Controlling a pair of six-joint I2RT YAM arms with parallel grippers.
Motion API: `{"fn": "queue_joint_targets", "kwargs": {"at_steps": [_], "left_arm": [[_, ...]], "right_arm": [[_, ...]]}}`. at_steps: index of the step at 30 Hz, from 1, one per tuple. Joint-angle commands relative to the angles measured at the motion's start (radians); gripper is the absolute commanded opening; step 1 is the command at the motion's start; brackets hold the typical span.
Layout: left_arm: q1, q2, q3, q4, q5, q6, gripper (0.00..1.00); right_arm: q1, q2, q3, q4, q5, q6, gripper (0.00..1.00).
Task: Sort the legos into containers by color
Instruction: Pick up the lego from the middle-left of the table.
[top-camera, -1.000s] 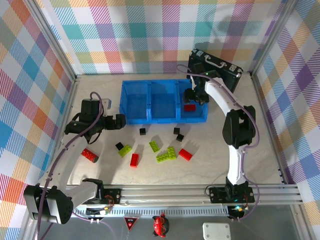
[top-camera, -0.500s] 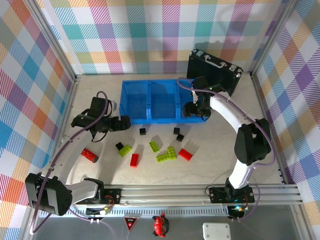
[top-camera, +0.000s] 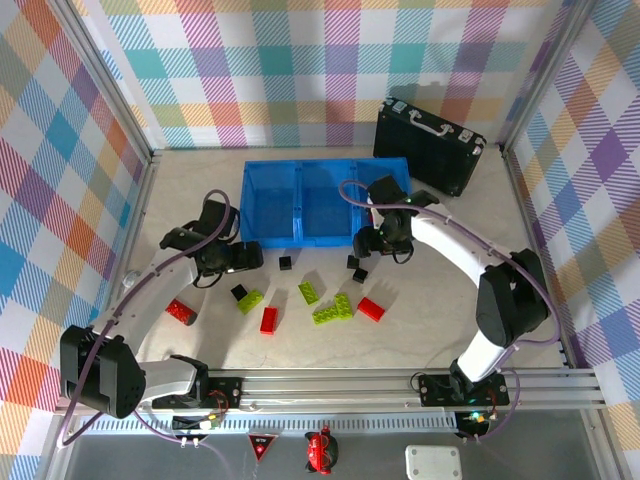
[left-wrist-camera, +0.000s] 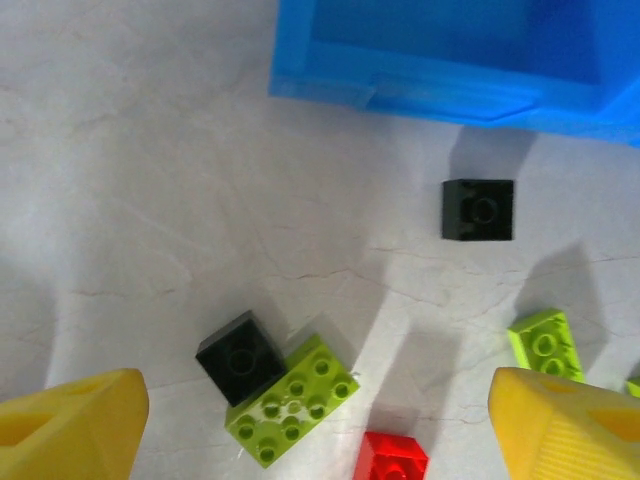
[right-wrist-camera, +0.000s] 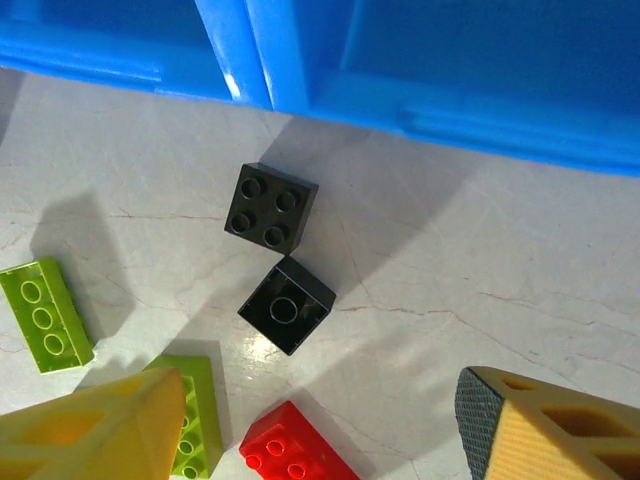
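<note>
The pale marbled table (top-camera: 450, 300) carried everything. Along its far side lay the long blue tray (top-camera: 272, 240), split into three square compartments, and beyond its right end sat the black case (top-camera: 430, 145).

The left gripper (top-camera: 250, 258) hung just in front of the tray's left compartment. Its yellow fingers (left-wrist-camera: 70, 420) were spread wide, with nothing grasped between them. The right gripper (top-camera: 366, 243) hovered at the tray's front wall, near the divider between the middle and right compartments. Its fingers (right-wrist-camera: 100, 430) were likewise released and empty.

The legos lay scattered on the table in front of the tray, none touching a finger. Two lime bricks lay against each other, with a red brick (top-camera: 371, 309) just beside them on the right and a short lime bar (top-camera: 309, 292) near their left. A lime brick (top-camera: 250, 301) touched a black cube (top-camera: 239, 292), and a second red brick (top-camera: 268, 320) lay near them. A red cylinder (top-camera: 180, 311) sat well apart to the left. A lone black cube (top-camera: 286, 263) rested near the tray. A four-stud black cube (right-wrist-camera: 271, 203) and an upside-down black cube (right-wrist-camera: 287, 305) lay just beside each other below the right gripper.
</note>
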Motion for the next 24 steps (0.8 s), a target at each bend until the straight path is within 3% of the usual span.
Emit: {"fn": "queue_joint_targets", "kwargs": {"at_steps": [1, 6, 24], "left_arm": [[-0.008, 0.015, -0.040, -0.039, -0.044, -0.084, 0.85], [-0.008, 0.054, -0.093, 0.015, -0.026, -0.170, 0.67], [0.013, 0.193, -0.187, 0.135, -0.054, -0.262, 0.56]], "right_arm": [[0.011, -0.037, -0.028, 0.021, -0.022, 0.026, 0.73], [0.018, -0.043, -0.051, 0.017, -0.009, 0.027, 0.72], [0.025, -0.075, -0.081, 0.005, 0.012, 0.018, 0.72]]}}
